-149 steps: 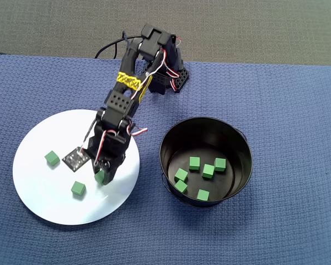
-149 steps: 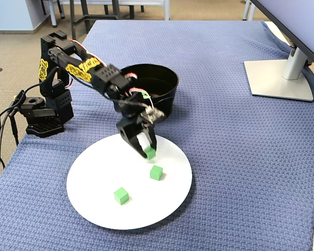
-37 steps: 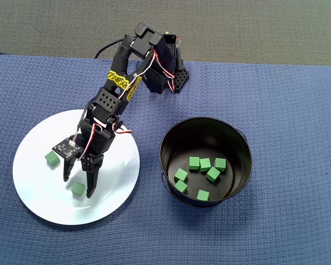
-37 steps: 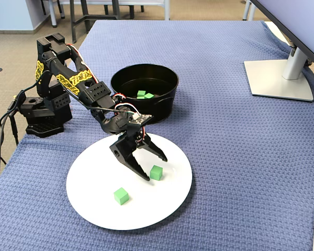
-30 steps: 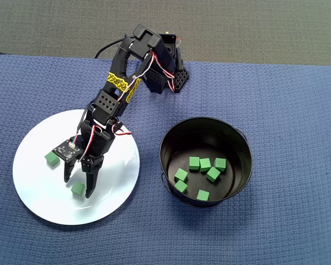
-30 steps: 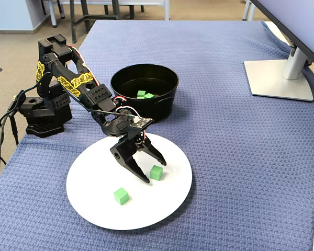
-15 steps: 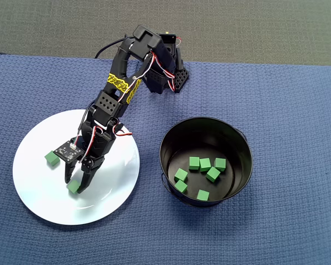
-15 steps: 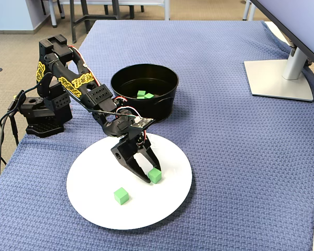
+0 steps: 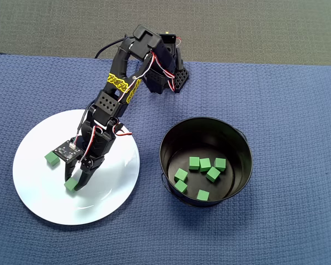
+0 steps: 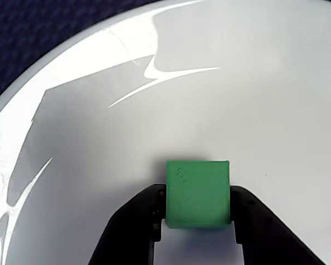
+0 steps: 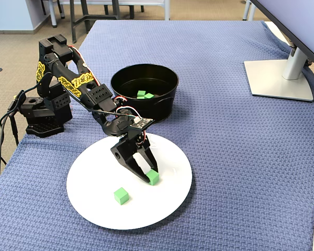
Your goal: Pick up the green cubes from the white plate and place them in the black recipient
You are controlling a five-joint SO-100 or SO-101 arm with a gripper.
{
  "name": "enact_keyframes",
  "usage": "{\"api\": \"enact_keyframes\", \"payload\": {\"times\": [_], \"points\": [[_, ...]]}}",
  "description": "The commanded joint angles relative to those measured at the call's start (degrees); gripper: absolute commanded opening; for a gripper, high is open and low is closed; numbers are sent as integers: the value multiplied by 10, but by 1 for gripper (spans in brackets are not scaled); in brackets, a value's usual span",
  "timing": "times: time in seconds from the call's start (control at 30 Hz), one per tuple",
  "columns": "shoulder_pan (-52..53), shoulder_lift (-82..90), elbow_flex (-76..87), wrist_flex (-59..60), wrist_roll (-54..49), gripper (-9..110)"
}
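Green cube [image 10: 198,193] is sitting between my two fingers, and I am squeezing it from both sides with my gripper [image 9: 73,184]. It is resting low on the white plate [image 9: 38,201], a little below the plate's middle in the overhead view. One more cube [image 9: 52,158] is waiting on the plate, a little way off. Seven cubes [image 9: 204,164] are lying inside the black pot [image 9: 237,141], which is standing beside the plate on the blue table [image 9: 287,110].

I am only pinching the lower half of the cube. If I lift too fast, I think it could slip out or twist. If I swing too low, I might bump the pot's rim and drop it on the table.
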Motion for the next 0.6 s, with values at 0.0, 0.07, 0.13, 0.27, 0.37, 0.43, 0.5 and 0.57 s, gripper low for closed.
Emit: {"api": "enact_keyframes", "payload": {"times": [0.0,0.07,0.13,0.27,0.37,0.43,0.5,0.57], "points": [[5,93,-31,110,34,0],[7,148,-27,179,48,0],[1,203,-11,229,62,0],[-23,312,7,317,102,0],[-54,396,5,396,174,0],[-87,454,7,453,235,0],[-130,501,7,498,304,0],[-178,532,-5,545,381,0]]}}
